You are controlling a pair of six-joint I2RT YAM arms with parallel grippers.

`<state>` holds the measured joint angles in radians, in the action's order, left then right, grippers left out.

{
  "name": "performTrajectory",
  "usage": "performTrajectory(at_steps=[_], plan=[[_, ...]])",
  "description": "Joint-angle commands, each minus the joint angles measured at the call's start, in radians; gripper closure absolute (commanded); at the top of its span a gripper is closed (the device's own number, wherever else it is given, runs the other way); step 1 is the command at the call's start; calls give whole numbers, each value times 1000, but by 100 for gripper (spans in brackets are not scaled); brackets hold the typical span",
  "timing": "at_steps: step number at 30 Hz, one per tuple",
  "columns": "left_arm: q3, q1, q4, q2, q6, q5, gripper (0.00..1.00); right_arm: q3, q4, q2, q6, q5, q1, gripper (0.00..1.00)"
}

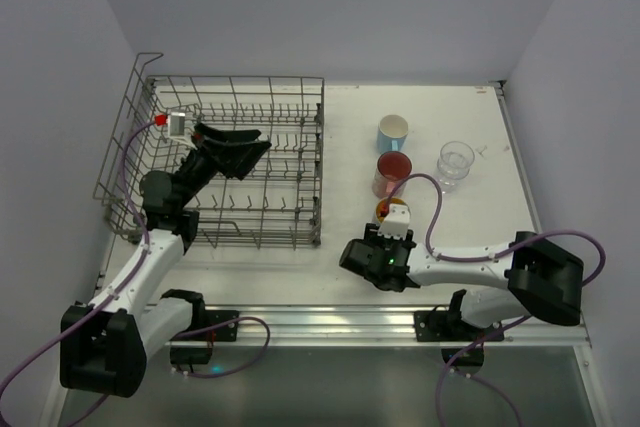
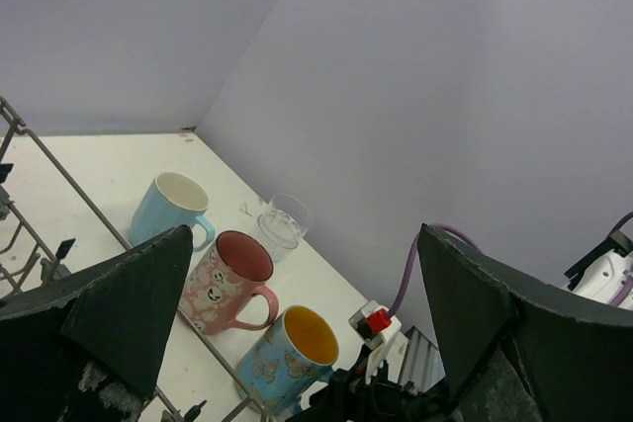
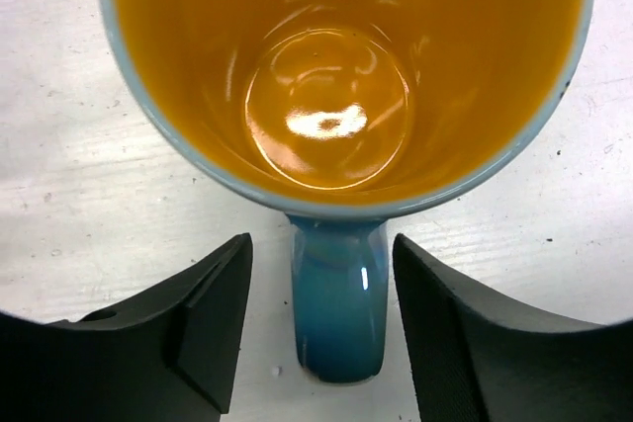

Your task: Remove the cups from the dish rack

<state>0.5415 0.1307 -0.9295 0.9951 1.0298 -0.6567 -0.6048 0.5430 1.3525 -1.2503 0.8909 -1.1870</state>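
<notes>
1. The table held all four cups, in a cluster to the right of the rack and well apart from it.
2. The dish rack sat at the far left. No cup showed in it from the top view.
3. The left gripper hung over the rack's middle, wide open and holding nothing.
4. The right gripper was low at the table, part open and gripping nothing. One jaw stood on each side of the mug's handle, with a gap visible on both sides.
5. The blue mug stood upright on the table with its orange inside facing up. It was nearest the arms and directly ahead of the right gripper. It looked like glazed ceramic, so I judged it stiff, fairly heavy, slick and liable to chip if knocked.
6. The pink mug was just beyond the blue mug, and the light blue mug was beyond that. Both were upright and probably the same hard ceramic.
7. The clear glass stood right of the pink mug. I judged it the lightest and most fragile of the four.
8. The handle pointed straight back between the jaws. It was the best hold, though narrow and glossy, so it needed a firm, centred pinch.
</notes>
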Motion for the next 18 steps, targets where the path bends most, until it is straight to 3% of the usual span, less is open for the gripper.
performTrajectory(at_steps=[1, 7, 12, 14, 18], plan=[[-6, -13, -69, 7, 18, -20, 0, -49, 32, 4, -78, 91, -14, 38], [0, -16, -63, 8, 15, -23, 0, -101, 135, -24, -121, 115, -72, 25], [0, -19, -32, 2, -13, -26, 0, -219, 345, -75, -178, 131, -117, 13], [11, -19, 24, -3, -40, -29, 0, -240, 400, -123, -179, 125, -128, 1], [61, -19, 219, -24, -140, -21, 0, -244, 388, -229, -86, 76, -126, 1]])
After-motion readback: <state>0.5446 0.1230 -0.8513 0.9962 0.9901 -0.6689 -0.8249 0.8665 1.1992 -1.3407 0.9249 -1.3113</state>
